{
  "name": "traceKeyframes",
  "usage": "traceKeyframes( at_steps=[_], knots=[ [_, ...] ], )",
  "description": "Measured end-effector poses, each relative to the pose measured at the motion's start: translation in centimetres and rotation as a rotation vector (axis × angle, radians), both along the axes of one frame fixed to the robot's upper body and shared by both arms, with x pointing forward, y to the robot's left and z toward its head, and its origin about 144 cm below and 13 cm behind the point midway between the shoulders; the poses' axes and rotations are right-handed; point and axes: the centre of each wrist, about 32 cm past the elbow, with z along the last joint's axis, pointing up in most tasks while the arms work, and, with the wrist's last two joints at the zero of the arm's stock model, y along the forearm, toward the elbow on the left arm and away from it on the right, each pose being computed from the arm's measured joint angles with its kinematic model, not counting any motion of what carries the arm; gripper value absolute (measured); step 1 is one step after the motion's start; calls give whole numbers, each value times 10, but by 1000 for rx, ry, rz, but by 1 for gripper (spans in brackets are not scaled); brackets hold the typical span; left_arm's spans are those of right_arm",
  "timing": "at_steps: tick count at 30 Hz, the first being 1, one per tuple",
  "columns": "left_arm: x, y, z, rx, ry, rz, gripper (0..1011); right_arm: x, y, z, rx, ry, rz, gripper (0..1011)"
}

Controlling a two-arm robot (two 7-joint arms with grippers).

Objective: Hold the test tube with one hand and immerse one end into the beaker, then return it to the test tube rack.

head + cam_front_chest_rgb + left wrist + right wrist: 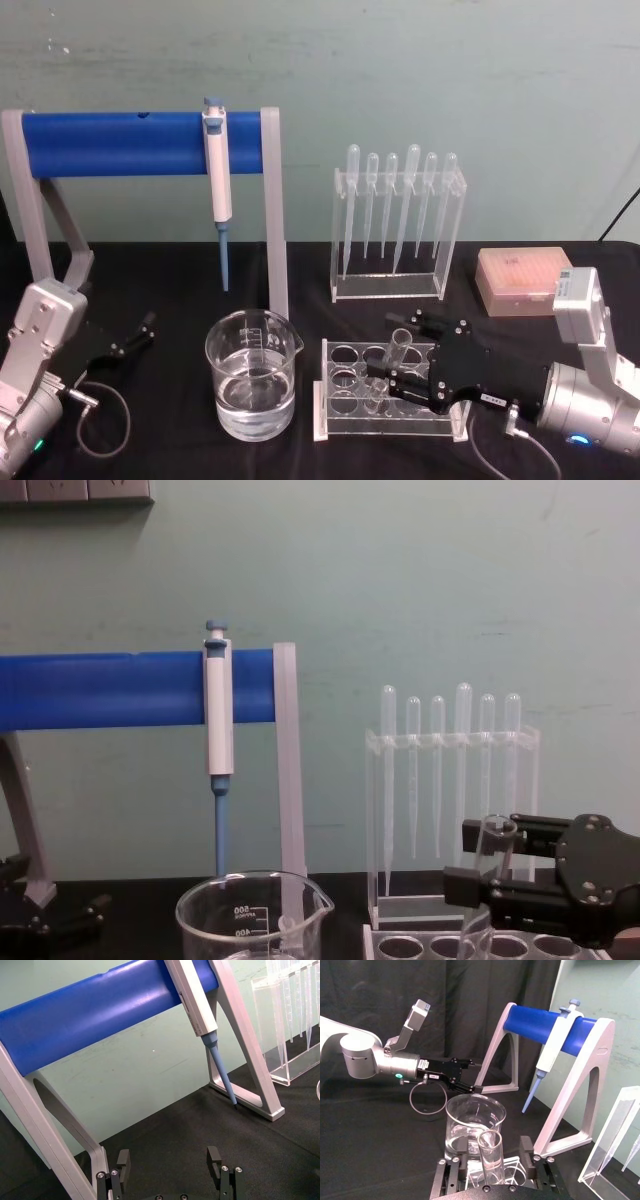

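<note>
Glass tube (398,350) is standing tilted in the rack (345,422), its flared rim leaning up and toward the far side. Its lower end is showing only dimly through the clear rack in the head view, so which hole is holding it cannot be told. In the chest view the bottom edge is cutting off the lower part, and in the right wrist view the gripper body is hiding it.

Right gripper (390,350) is bracketing the upper part of the tube with its jaws spread. The right wrist view is showing a gap on either side, so neither finger is pressing the glass. Its black body is lying low over the right half of the rack. The silver wrist is trailing off toward the lower right corner, and the rest of the arm is running out of the picture.

Beaker (252,385), partly filled with clear liquid, is standing just left of the rack and apart from the tube.

Left gripper (135,335) is sitting low over the black table (160,440) at the far left, jaws spread and holding nothing. It is near the foot of the blue stand (120,145) and well apart from the beaker.
</note>
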Motion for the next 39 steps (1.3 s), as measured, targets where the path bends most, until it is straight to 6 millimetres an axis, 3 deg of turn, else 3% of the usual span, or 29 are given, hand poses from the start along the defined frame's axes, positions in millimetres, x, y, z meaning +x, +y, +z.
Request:
traceKeyframes(
  at_steps=[11, 15, 26, 39],
  knots=[
    [0, 0, 0, 0, 0, 0, 1000, 0, 0, 0, 0, 1, 0, 311],
    [0, 0, 0, 0, 0, 0, 1000, 0, 0, 0, 1, 2, 0, 228],
    [0, 0, 0, 0, 0, 0, 1000, 0, 0, 6, -7, -6, -1, 228],
    [0, 0, 0, 0, 0, 0, 1000, 5, -1, 45, -25, 2, -1, 228]
  ],
)
